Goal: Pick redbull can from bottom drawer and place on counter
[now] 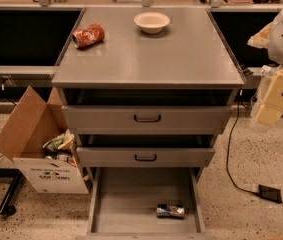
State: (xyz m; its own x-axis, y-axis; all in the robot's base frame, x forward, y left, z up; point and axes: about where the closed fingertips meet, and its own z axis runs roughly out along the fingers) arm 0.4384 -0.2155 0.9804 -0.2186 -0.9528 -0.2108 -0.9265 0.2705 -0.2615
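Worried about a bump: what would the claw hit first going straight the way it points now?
The claw, off the counter's right edge, seems to point down and slightly left. It would probably meet the speckled floor first, near the black cable, missing the bottom drawer; depth is unclear.

Bottom drawer (131,196) holds redbull can (170,211); jaws far right.

Light was warm & dimmish, from overhead: soft sheen on the counter (181,54), deep shadow under its lip & in the upper drawer gaps (146,97). The redbull can (170,211) glinted in the bottom drawer (131,199); the gripper (267,115), at rt edge beside the counter, looked washed-out pale.
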